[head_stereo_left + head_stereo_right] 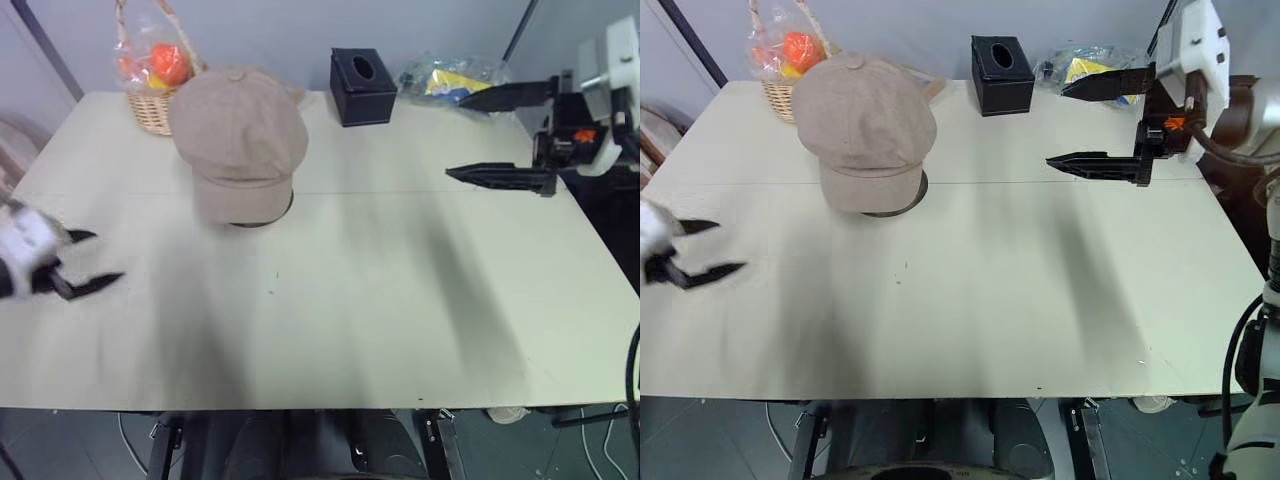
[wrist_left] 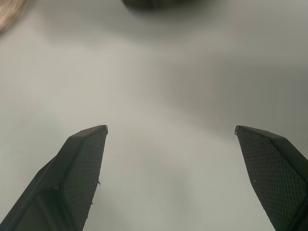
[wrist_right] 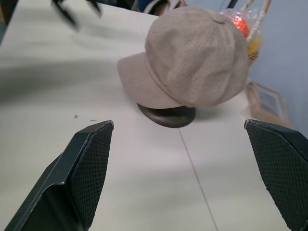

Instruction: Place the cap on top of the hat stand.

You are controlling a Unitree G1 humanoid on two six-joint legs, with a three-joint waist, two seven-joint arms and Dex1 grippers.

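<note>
The beige cap sits on top of the hat stand, covering all but the dark round base under its brim. In the right wrist view the cap rests over that base. My left gripper is open and empty at the table's left edge, well away from the cap. Its fingers frame bare tabletop. My right gripper is open and empty above the table's right side, pointing toward the cap.
A wicker basket with wrapped orange items stands behind the cap at the back left. A black tissue box and a clear plastic bag sit along the back edge of the pale table.
</note>
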